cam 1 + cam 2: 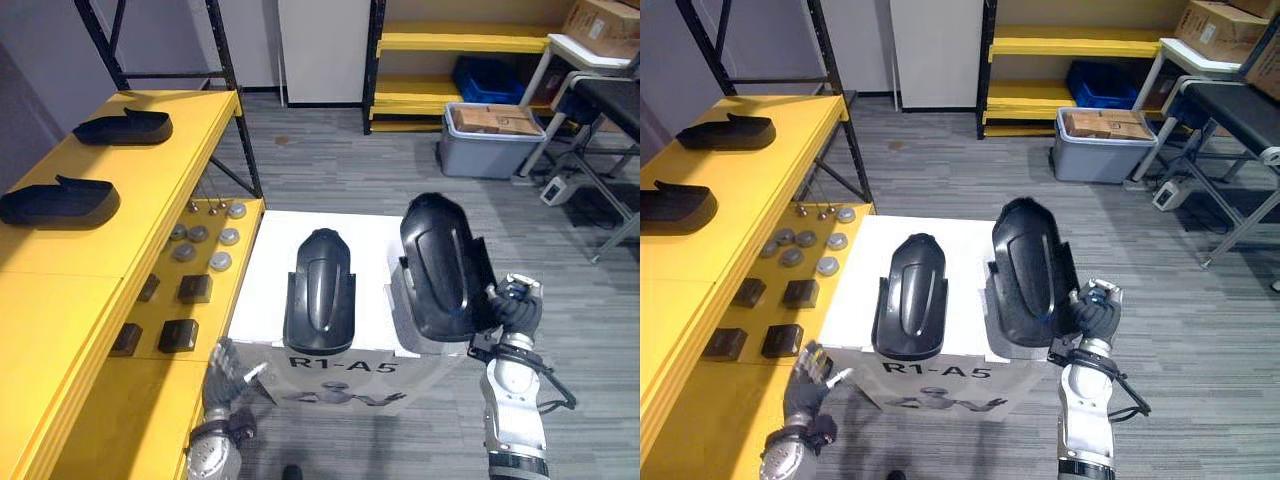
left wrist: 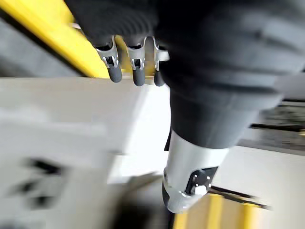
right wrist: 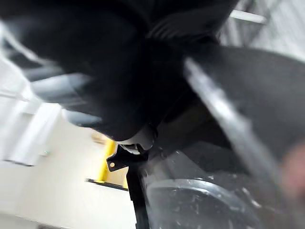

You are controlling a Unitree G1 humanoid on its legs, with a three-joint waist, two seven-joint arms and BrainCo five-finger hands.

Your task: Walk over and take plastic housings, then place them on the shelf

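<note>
One black plastic housing rests on a white box [image 1: 265, 255]. The middle housing [image 1: 320, 290] lies flat. The right housing [image 1: 445, 265] is tipped up off the box, and my right hand [image 1: 513, 308] is shut on its right edge; the right wrist view has its glossy surface [image 3: 228, 191] pressed close. My left hand [image 1: 228, 372] hovers open by the box's front left corner, its fingers [image 2: 126, 67] straight and holding nothing. Two more black housings [image 1: 125, 127] [image 1: 58, 200] lie on the yellow shelf [image 1: 130, 220] at the left.
On the lower yellow ledge lie several grey discs [image 1: 205, 240] and black blocks [image 1: 178, 335]. A grey bin with a cardboard box [image 1: 490, 140], a blue crate [image 1: 487, 78] and a yellow rack stand at the back. A table and chair frame [image 1: 600, 150] stand at the right.
</note>
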